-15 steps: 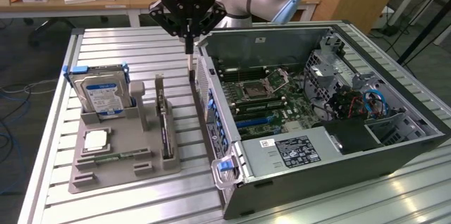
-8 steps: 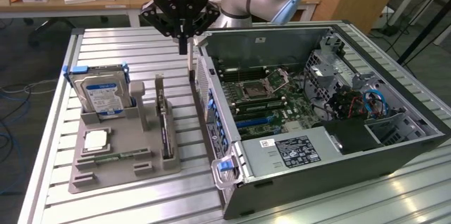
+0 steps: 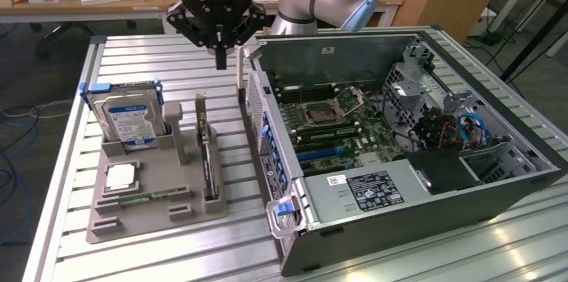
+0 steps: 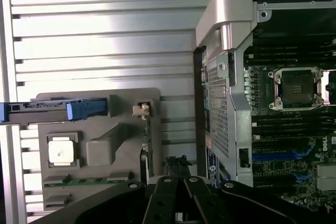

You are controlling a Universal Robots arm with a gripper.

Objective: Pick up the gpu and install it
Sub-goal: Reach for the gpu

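Gripper [image 3: 220,62]: fingers closed together, holding nothing. It hangs above the slatted aluminium table [image 3: 142,62], raised clear of all parts.

The gpu [image 3: 207,155] stands on its long edge in a slot of the grey holder tray [image 3: 155,212] (bracket end farthest from the exterior camera). The gripper is not touching it.

On the same tray:
- hard drive [image 3: 130,117], upright
- CPU [image 3: 120,175], flat
- memory stick [image 3: 146,197], flat

The open computer case [image 3: 390,222] lies just beside the tray, on the exterior view's right, with its motherboard [image 3: 342,126] exposed.
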